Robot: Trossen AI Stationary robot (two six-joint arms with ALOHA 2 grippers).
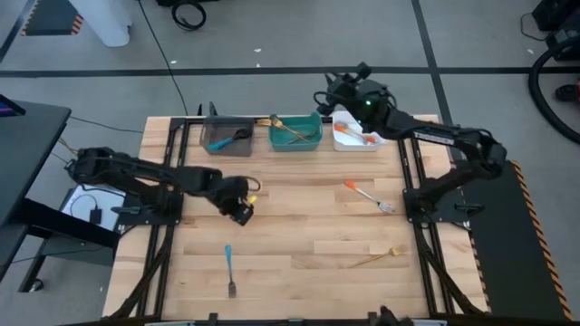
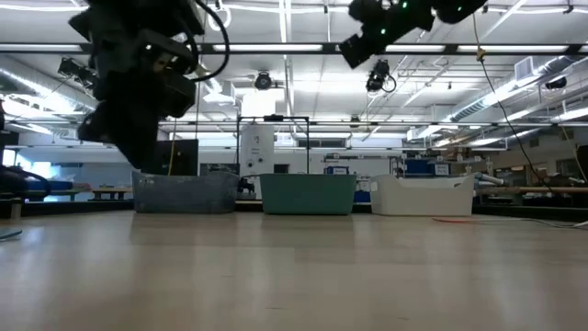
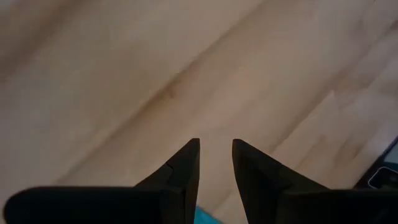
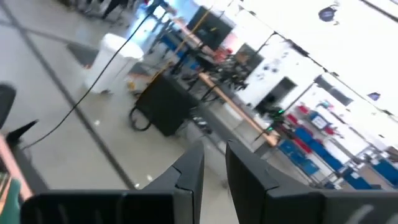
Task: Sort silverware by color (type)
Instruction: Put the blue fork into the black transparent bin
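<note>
The light wooden table [image 1: 299, 231] carries three bins along its far edge: a grey bin [image 1: 227, 135], a teal bin [image 1: 295, 132] just beside it, and a white bin [image 1: 354, 133]. Nearer than the teal bin lie a blue-handled fork [image 1: 229, 269], an orange-handled fork [image 1: 367, 196] and a gold fork [image 1: 377, 257].

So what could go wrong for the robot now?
1. The left end effector hovers over bare wood, apart from the blue fork, so its next grab might miss.
2. Forks are thin and lie flat on the table, so the gold fork may slip when pinched.
3. The right end effector sits high beyond the white bin; the orange fork could land in the wrong bin.
</note>
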